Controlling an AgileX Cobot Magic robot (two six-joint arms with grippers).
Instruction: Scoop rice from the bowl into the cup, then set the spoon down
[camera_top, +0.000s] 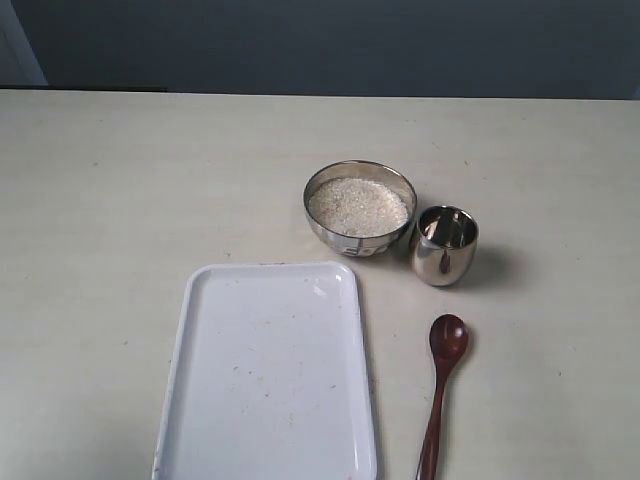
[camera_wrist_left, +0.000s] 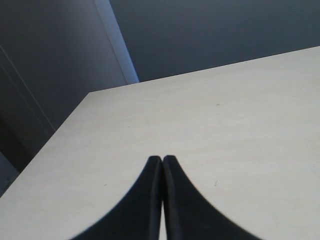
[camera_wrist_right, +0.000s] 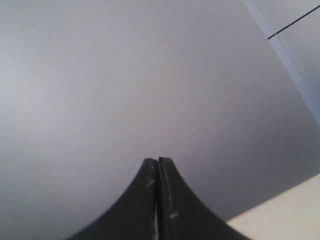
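Observation:
In the exterior view a steel bowl (camera_top: 403, 192) sits mid-table, filled with white rice (camera_top: 358, 206). Just to its right stands the smaller steel cup (camera_top: 444, 246). A dark wooden spoon (camera_top: 443, 381) lies flat on the table in front of the cup, its oval bowl toward the cup and its handle running off the near edge of the picture. Neither arm shows in the exterior view. My left gripper (camera_wrist_left: 161, 159) is shut with nothing in it, over bare tabletop. My right gripper (camera_wrist_right: 158, 161) is shut too, holding nothing, seen against a grey wall.
A white rectangular tray (camera_top: 268, 370) lies at the front, left of the spoon and in front of the bowl. The pale table (camera_top: 120, 200) ends at a dark wall behind. The left wrist view shows the table's far corner (camera_wrist_left: 92, 94).

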